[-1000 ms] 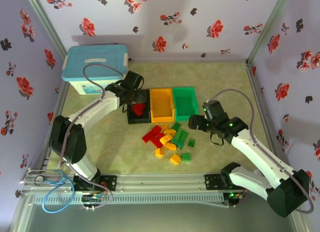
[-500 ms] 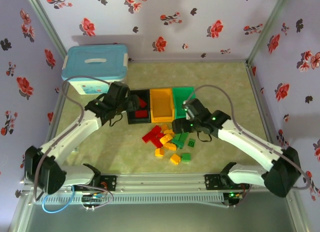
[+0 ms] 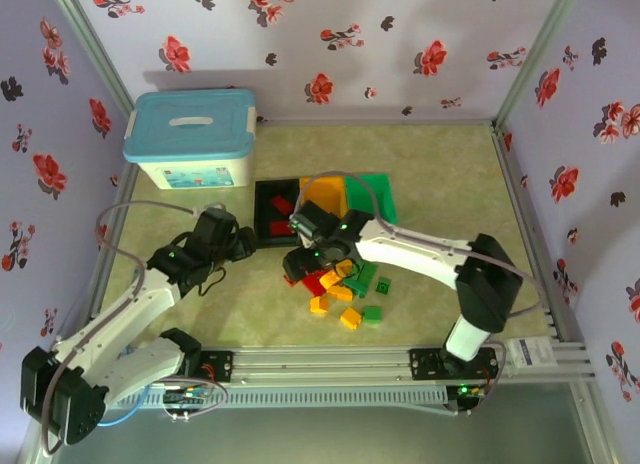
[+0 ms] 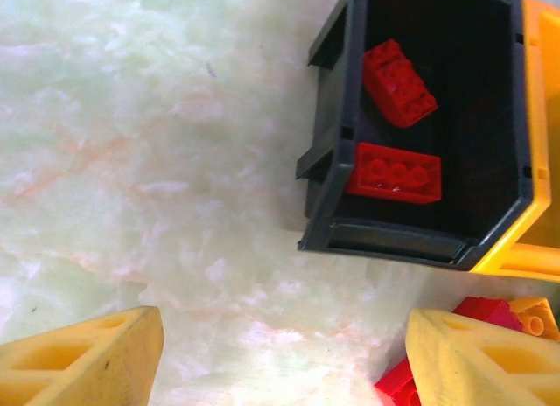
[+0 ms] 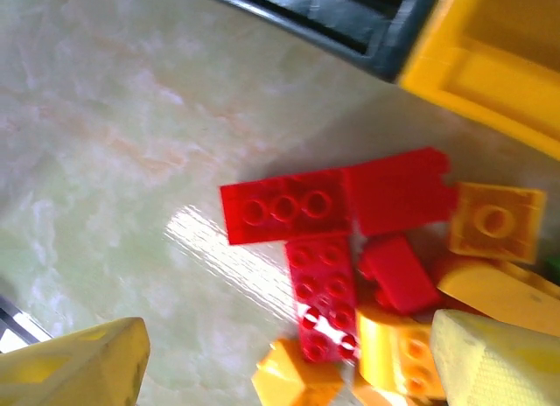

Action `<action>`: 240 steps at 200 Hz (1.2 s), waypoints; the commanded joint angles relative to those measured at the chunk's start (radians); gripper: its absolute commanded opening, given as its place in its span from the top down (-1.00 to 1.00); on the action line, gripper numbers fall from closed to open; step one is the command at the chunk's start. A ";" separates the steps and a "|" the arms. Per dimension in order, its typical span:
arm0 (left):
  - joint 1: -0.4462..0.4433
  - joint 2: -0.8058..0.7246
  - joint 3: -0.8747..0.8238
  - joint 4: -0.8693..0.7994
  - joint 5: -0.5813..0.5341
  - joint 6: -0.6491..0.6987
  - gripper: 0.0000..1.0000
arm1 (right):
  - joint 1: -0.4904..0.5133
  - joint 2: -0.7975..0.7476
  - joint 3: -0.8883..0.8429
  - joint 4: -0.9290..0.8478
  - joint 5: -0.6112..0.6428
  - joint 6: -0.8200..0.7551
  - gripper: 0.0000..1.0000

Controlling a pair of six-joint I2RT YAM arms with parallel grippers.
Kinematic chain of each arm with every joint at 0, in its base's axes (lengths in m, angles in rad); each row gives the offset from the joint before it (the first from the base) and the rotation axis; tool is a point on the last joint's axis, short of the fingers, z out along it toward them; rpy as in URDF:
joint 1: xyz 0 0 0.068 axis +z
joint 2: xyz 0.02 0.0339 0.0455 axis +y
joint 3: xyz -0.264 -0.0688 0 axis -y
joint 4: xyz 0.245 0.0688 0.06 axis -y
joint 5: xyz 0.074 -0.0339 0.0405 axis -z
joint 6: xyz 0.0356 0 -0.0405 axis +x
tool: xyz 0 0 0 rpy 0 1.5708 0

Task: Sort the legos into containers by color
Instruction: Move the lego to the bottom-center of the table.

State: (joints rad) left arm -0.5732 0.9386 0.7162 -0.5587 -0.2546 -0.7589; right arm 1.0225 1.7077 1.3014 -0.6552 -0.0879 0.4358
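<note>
The legos [image 3: 338, 284] lie in a loose pile of red, orange-yellow and green bricks in front of the containers. Two red bricks [image 4: 394, 171] lie in the black bin [image 4: 325, 161], with the orange bin [image 3: 322, 196] and the green bin [image 3: 382, 190] to its right. My right gripper [image 5: 289, 367] hangs open over the pile's left side, above a long red brick [image 5: 284, 205] and a red brick [image 5: 322, 292]. My left gripper [image 4: 284, 362] is open over bare table, just left of and in front of the black bin, holding nothing.
A white box with a light-blue lid [image 3: 190, 139] stands at the back left. Flowered walls close in the table on three sides. My right arm [image 3: 410, 249] stretches across in front of the orange and green bins.
My left gripper drew back from over the black bin toward the near left. My right gripper swung left across the pile to its red bricks.
</note>
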 commanded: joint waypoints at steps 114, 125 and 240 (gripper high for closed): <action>0.064 -0.120 -0.037 -0.042 0.001 -0.043 -0.44 | 0.087 0.345 0.219 -0.015 -0.094 -0.006 -0.60; 0.067 -0.129 -0.038 -0.047 0.001 -0.042 -0.44 | 0.095 0.357 0.230 -0.011 -0.110 -0.008 -0.61; 0.080 -0.162 -0.041 -0.075 -0.004 -0.037 -0.44 | 0.105 0.390 0.314 -0.157 0.093 0.103 -0.44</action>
State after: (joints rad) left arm -0.5026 0.7895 0.6842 -0.6075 -0.2508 -0.7879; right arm 1.1320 2.0693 1.5902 -0.7368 -0.0673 0.4717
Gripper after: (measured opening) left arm 0.722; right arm 0.718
